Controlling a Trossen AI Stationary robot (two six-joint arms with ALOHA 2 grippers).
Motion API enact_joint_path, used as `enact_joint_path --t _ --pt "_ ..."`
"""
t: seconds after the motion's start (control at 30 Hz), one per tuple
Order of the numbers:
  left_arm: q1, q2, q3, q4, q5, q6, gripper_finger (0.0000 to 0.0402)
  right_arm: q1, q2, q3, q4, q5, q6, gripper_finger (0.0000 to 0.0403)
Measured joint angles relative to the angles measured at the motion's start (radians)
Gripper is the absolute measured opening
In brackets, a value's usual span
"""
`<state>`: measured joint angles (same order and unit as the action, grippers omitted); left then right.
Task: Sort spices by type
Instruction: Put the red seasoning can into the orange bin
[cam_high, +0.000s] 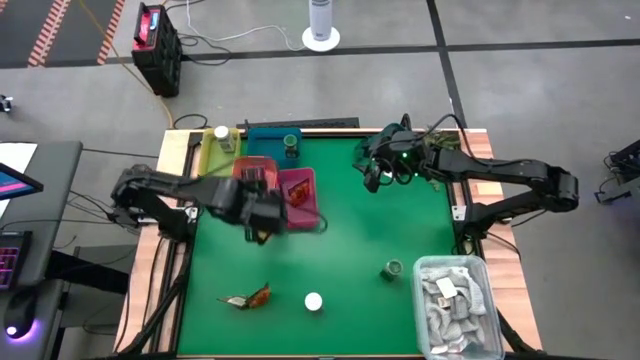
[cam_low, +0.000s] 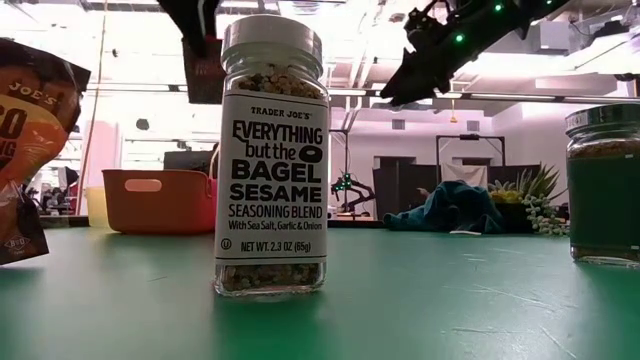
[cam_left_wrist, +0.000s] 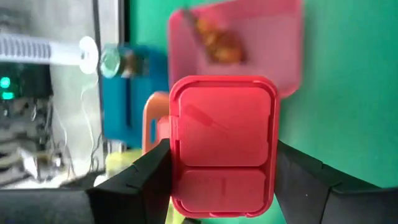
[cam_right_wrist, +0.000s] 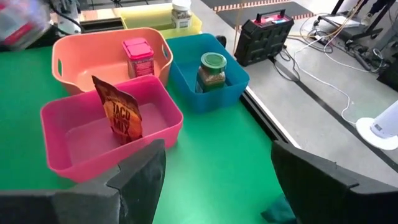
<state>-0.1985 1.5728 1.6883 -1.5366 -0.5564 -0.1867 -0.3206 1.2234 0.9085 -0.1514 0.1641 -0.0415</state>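
The red spice tin is clamped between the left gripper's fingers, moving in front of the orange bin, where a matching tin already stands. Judged step: dropping it there; next, lower and release. The right gripper waits wide open and empty beyond the teal bin

Off-task items you can see

On your counter, a clear bin of grey cloths sits at the near right corner; a black case stands on the floor.

The high camera is looking straight down on the green table. The low camera is sitting at tabletop level, close behind a seasoning jar. Both wrist cameras are sharing the pink bin.
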Motion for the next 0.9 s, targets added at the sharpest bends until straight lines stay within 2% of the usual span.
enact_joint_path --t 0.27,0.5,0.67,0.9 --pt "0.162 -0.178 -0.346 0.16 -0.006 0.108 0.022 0.006 0.006 -0.001 0.026 0.0 -0.016 0.0317" --pt "0.292 -0.332 -0.591 0.356 0.091 0.222 0.022 0.006 0.006 -0.001 0.035 0.0 -0.019 0.0317" --pt "0.37 -0.387 -0.71 0.492 0.201 0.319 0.022 0.008 0.006 -0.001 0.041 -0.001 -0.019 0.0317" --pt "0.411 -0.377 -0.776 0.564 0.349 0.404 0.022 0.014 0.005 -0.001 0.052 -0.001 -0.03 0.0317"
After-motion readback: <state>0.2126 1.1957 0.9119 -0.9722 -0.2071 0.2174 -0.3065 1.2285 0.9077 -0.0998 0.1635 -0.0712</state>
